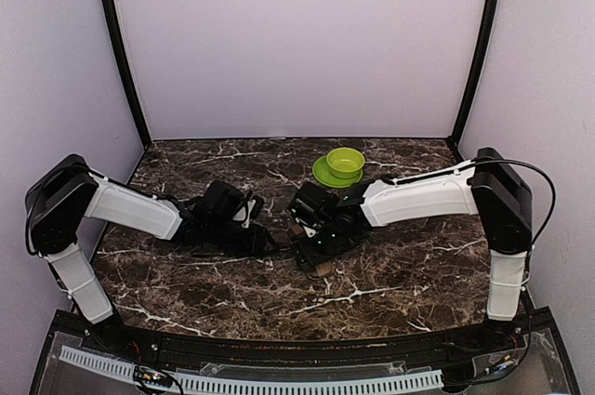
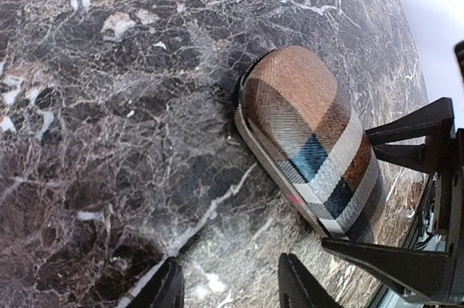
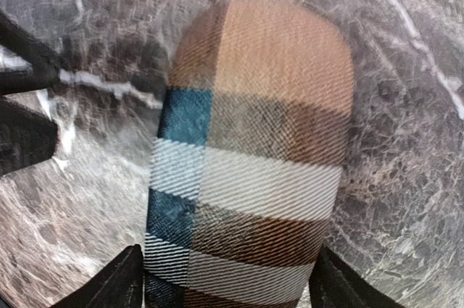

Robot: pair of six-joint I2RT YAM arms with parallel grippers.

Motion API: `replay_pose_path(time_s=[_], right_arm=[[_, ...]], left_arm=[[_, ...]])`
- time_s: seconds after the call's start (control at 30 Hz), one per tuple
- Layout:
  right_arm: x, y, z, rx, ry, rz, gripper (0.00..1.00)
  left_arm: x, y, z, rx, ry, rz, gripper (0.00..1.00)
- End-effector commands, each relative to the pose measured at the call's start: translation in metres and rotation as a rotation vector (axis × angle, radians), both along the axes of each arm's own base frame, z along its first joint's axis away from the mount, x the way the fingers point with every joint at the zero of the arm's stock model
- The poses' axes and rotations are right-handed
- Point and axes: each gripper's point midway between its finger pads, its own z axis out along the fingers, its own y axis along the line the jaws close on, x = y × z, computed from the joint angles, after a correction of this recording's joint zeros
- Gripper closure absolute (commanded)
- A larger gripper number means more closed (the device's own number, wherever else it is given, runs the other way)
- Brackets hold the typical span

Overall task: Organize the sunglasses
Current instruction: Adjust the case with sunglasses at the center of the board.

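A closed plaid sunglasses case (image 3: 254,148), brown, white and blue, lies on the dark marble table. My right gripper (image 3: 228,279) straddles its near end, with one finger against each long side. In the left wrist view the case (image 2: 304,127) lies to the upper right of my left gripper (image 2: 228,279), which is open and empty over bare marble; the right gripper's black fingers (image 2: 406,134) show at the case's lower right end. In the top view both grippers meet at the table's middle, left gripper (image 1: 265,244) and right gripper (image 1: 311,251), and mostly hide the case (image 1: 322,269). No sunglasses show.
A green bowl on a green plate (image 1: 345,164) stands at the back, right of centre, behind the right arm. Purple walls enclose the table on three sides. Bare marble (image 1: 409,274) lies to the front and right.
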Motion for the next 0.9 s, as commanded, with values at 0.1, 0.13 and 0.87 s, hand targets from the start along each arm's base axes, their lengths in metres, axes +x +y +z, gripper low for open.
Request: replay_pose_path(time_s=[0.1, 0.13, 0.87], right_arm=[[-0.003, 0.002, 0.006, 0.059, 0.026, -0.014, 0.15], [-0.002, 0.002, 0.006, 0.063, 0.025, -0.016, 0.15], [0.004, -0.015, -0.016, -0.139, -0.097, 0.060, 0.36]], left_arm=[[-0.001, 0.006, 0.008, 0.001, -0.022, 0.001, 0.55], [-0.001, 0.006, 0.008, -0.001, -0.023, 0.001, 0.55], [0.004, 0.014, 0.013, -0.015, -0.040, 0.031, 0.54]])
